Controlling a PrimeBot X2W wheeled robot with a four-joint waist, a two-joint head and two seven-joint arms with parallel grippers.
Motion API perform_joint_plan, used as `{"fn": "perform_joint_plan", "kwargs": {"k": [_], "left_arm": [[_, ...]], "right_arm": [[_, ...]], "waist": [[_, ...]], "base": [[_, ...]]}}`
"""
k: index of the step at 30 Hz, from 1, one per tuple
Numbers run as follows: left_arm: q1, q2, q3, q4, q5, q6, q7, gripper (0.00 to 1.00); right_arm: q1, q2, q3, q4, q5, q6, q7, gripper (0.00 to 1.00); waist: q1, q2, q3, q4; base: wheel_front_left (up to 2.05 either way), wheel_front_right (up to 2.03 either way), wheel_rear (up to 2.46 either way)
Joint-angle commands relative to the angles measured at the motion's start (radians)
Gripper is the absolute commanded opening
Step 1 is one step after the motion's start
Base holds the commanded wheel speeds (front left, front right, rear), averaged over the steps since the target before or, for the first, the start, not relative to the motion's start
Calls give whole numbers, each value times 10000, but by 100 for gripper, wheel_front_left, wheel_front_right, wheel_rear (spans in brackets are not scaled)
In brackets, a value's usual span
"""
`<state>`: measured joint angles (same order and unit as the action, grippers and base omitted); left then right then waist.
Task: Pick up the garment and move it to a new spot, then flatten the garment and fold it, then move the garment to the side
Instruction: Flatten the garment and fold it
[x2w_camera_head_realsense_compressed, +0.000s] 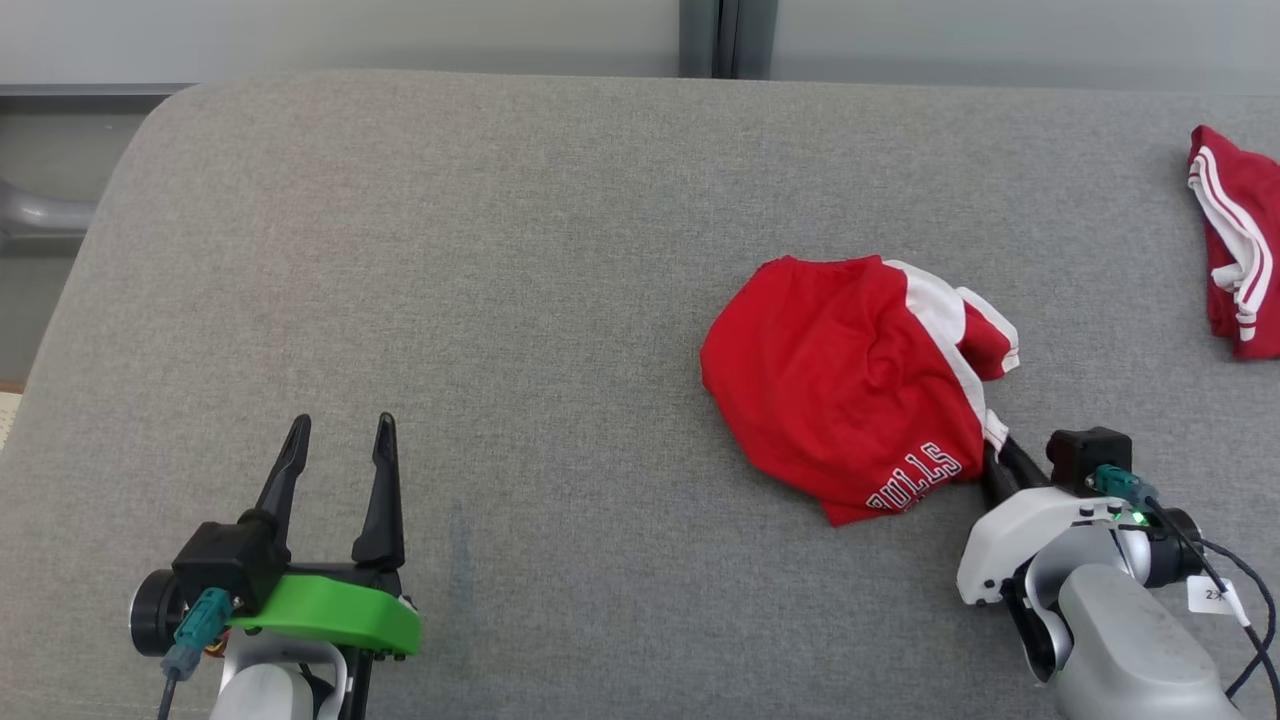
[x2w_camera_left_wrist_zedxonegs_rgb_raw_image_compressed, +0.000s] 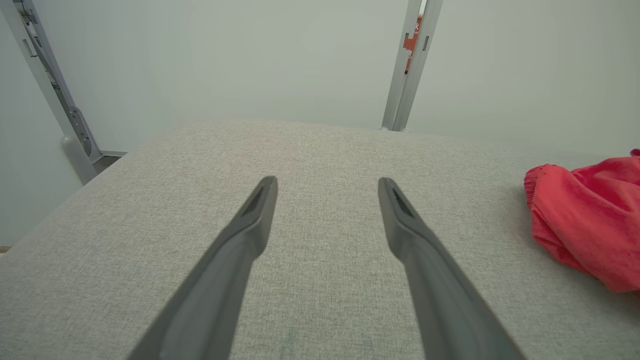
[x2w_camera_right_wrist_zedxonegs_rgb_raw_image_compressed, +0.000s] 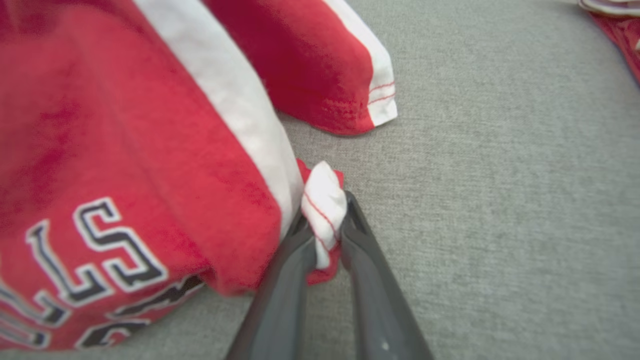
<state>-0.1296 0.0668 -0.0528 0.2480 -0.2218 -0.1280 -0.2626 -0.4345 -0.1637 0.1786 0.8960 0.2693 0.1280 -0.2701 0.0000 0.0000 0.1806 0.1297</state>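
Observation:
The garment (x2w_camera_head_realsense_compressed: 850, 380) is a crumpled red pair of shorts with white side stripes and white lettering, lying right of centre on the grey padded table (x2w_camera_head_realsense_compressed: 500, 250). My right gripper (x2w_camera_head_realsense_compressed: 995, 445) is at its near right corner, and in the right wrist view the two dark fingers (x2w_camera_right_wrist_zedxonegs_rgb_raw_image_compressed: 292, 270) pinch a white-and-red fold of its hem (x2w_camera_right_wrist_zedxonegs_rgb_raw_image_compressed: 322, 210), with my right gripper (x2w_camera_right_wrist_zedxonegs_rgb_raw_image_compressed: 325, 220) shut on it. The garment (x2w_camera_left_wrist_zedxonegs_rgb_raw_image_compressed: 590, 220) also shows at the right edge of the left wrist view. My left gripper (x2w_camera_head_realsense_compressed: 338, 430) stands open at the lower left, fingers (x2w_camera_left_wrist_zedxonegs_rgb_raw_image_compressed: 250, 220) spread over bare table.
A second red garment with white stripes (x2w_camera_head_realsense_compressed: 1235, 240) lies at the table's far right edge. The table's rounded left corner (x2w_camera_head_realsense_compressed: 150, 130) drops off to the floor. A grey metal post (x2w_camera_left_wrist_zedxonegs_rgb_raw_image_compressed: 410, 65) stands behind the table's far edge against a pale wall.

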Motion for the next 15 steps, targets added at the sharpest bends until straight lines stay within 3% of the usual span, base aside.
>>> {"fn": "perform_joint_plan", "kwargs": {"k": [1, 7, 15], "left_arm": [[-104, -24, 41, 19, 157, -29, -26, 100], [-76, -42, 68, 78, 170, -27, -26, 100], [266, -75, 198, 106, 191, -28, -26, 100]], "right_arm": [[235, 68, 121, -42, 97, 38, 110, 0], [98, -92, 90, -1200, 175, 27, 63, 0], [208, 397, 789, -3089, 89, 27, 61, 0]], "waist": [[0, 0, -71, -41], [0, 0, -349, -29], [0, 0, -824, 154]], "base": [[0, 0, 0], [0, 0, 0], [0, 0, 0]]}}
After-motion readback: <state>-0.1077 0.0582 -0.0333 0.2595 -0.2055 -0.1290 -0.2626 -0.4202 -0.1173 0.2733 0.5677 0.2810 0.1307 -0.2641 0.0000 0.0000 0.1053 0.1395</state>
